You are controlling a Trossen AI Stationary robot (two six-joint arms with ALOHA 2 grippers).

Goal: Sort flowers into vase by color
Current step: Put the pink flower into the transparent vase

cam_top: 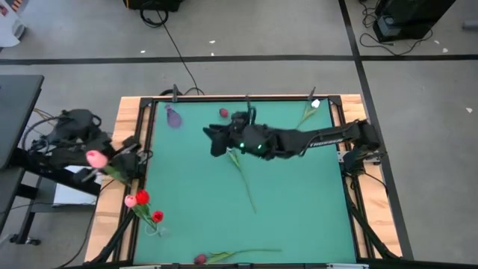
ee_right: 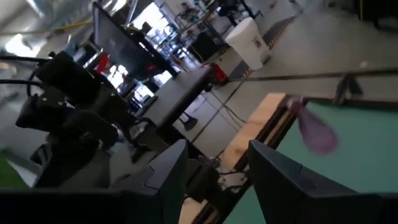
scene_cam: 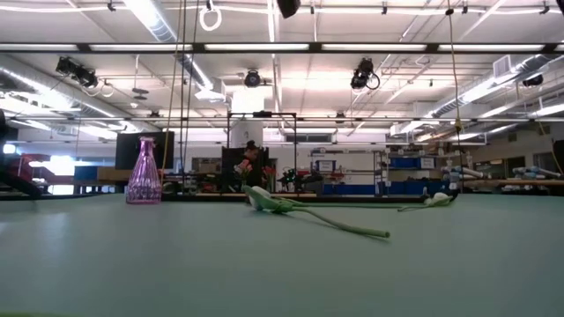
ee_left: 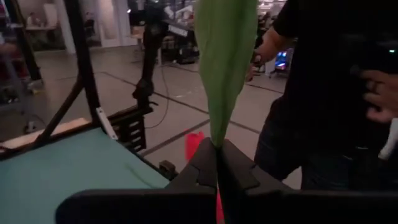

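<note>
Overhead, the right arm reaches from the desk's (cam_top: pixel 299 217) right edge toward its middle, its gripper (cam_top: pixel 216 140) over the green top near the far side. From its wrist camera the right fingers (ee_right: pixel 163 171) stand apart with nothing between them.

Just beside that gripper, a tulip (cam_top: pixel 242 173) lies flat on the mat, its stem running toward the near side; the low view shows it (scene_cam: pixel 317 214) resting along the surface. A white tulip (cam_top: pixel 311 109) lies at the far right corner, and it also shows low on the right (scene_cam: pixel 428 202). A dark red head (cam_top: pixel 223 113) sits near the far edge, apart from the purple vase (cam_top: pixel 173 116), which stands upright toward the far left corner. Another tulip (cam_top: pixel 237 255) lies along the near edge, its dark red head pointing left.

Off the desk's left edge, the left gripper (cam_top: pixel 119 166) holds a pink tulip (cam_top: pixel 96 158). Its wrist view shows the left fingers (ee_left: pixel 239 167) closed on the stem, with a broad green leaf (ee_left: pixel 225 56) rising straight up from the grip. Near the left front corner, a pink (cam_top: pixel 131 200) and two red (cam_top: pixel 142 196) heads cluster together at the desk's edge; what holds them cannot be made out.

A person (ee_left: pixel 323 93) in dark clothes stands beyond the desk in the left wrist view.
</note>
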